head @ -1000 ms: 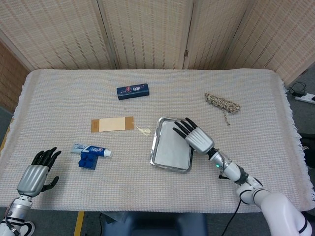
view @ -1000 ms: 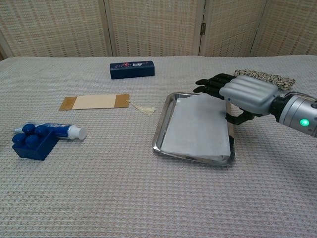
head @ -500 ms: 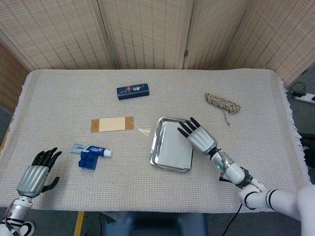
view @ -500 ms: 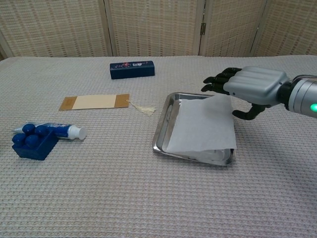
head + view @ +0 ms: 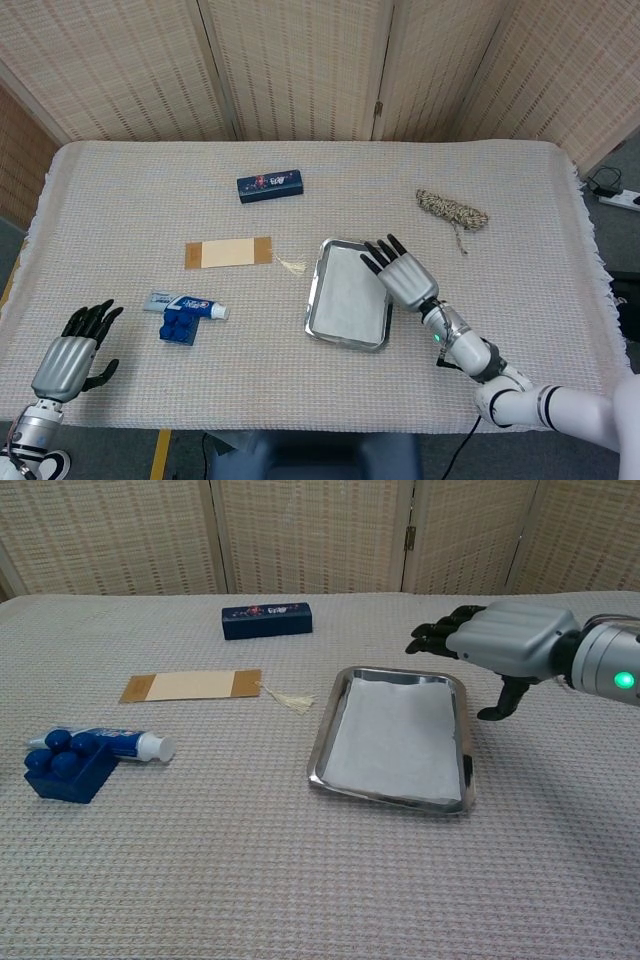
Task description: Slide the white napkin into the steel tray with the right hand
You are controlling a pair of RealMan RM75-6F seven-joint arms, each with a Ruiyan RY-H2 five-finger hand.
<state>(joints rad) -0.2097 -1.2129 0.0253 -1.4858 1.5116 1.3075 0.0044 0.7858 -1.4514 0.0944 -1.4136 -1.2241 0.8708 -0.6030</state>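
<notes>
As the frames show: the white napkin (image 5: pixel 397 733) lies flat inside the steel tray (image 5: pixel 325 742), within its raised rim.
Right hand: the right hand (image 5: pixel 505 642) hovers above the tray's far right corner, fingers spread and holding nothing, clear of the napkin.
Left hand: the left hand (image 5: pixel 72 353) hovers near the table's (image 5: pixel 560 230) front left edge, fingers loosely apart and empty.
Handling: the napkin is judged light, thin and limp; it would crumple or lift at a draught, so flat fingertip pressure near an edge suits it better than a pinch.
Tray: judged stiff and smooth, so paper slides easily on it; the rim would catch a dragged edge.
Open room: bare cloth lies to the right of and in front of the tray.
Neighbours: a coiled rope (image 5: pixel 452 210) sits beyond the hand, a small tassel (image 5: pixel 289 699) just left of the tray.
Task state: judged essentially complete.
</notes>
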